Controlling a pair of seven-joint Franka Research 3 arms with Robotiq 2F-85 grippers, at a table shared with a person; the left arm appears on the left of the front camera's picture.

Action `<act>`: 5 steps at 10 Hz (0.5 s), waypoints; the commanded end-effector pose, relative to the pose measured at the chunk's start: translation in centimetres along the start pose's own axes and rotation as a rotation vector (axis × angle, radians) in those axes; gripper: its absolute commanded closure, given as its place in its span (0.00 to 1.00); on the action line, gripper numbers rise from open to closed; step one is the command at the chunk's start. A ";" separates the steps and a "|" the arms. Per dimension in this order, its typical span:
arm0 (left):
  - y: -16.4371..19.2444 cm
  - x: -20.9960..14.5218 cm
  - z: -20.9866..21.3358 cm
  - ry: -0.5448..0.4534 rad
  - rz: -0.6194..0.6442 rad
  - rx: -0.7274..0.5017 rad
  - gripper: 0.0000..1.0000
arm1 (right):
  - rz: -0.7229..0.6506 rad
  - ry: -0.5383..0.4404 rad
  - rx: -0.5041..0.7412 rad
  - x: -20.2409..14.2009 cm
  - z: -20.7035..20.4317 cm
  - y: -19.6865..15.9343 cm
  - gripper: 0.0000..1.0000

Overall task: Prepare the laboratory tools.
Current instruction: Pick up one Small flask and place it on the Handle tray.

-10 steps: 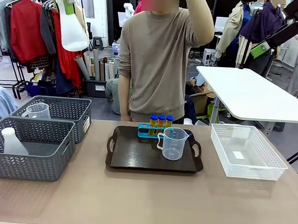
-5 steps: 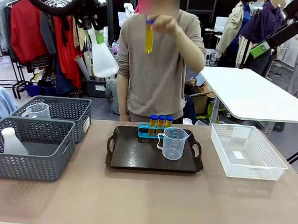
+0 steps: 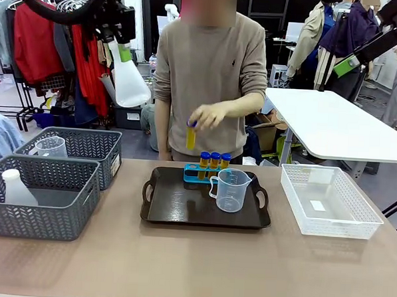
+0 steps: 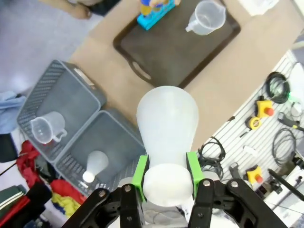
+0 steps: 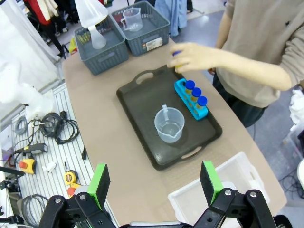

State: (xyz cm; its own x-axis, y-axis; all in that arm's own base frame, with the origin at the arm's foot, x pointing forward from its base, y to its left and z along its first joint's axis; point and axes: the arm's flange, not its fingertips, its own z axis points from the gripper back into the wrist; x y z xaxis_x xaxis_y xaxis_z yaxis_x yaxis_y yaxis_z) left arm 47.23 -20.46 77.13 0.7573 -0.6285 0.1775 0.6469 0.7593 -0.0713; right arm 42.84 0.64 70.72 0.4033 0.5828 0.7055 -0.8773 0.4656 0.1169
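My left gripper (image 4: 166, 171) is shut on the neck of a white conical flask (image 4: 167, 118), which hangs high above the table's left side (image 3: 129, 75). On the dark tray (image 3: 175, 204) stand a clear measuring beaker (image 3: 230, 189) and a blue rack (image 3: 192, 175) with three blue-capped amber tubes. The person's hand holds another tube (image 3: 190, 137) just above the rack's empty left hole. My right gripper (image 5: 154, 179) is open, high over the table's right side, with nothing between its fingers.
Two grey lattice baskets stand at the left: the far one (image 3: 85, 142) holds a second beaker (image 3: 52, 146), the near one (image 3: 42, 210) a second flask (image 3: 13, 187). A white lattice basket (image 3: 328, 212) sits right of the tray. The person stands at the far edge.
My left gripper has carried the flask to the right and lower. The person's hand has brought the tube down from head height to just above the rack.
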 end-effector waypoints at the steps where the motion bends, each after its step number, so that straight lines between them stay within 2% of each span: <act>1: 1.1 -3.1 0.8 -0.026 0.003 0.006 1.00 | 0.009 -0.012 0.007 0.2 0.1 0.1 0.00; 5: 3.5 -7.9 3.7 -0.005 0.084 0.128 1.00 | 0.009 -0.012 0.007 0.2 0.1 0.1 0.00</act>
State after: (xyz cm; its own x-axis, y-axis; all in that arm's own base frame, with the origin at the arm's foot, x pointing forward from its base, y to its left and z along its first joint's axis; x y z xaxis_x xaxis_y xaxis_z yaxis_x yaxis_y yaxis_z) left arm 44.12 -13.06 79.74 0.8073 -0.5587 0.1899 0.5683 0.8228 0.0047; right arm 42.84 0.63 70.72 0.4035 0.5827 0.7055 -0.8771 0.4658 0.1169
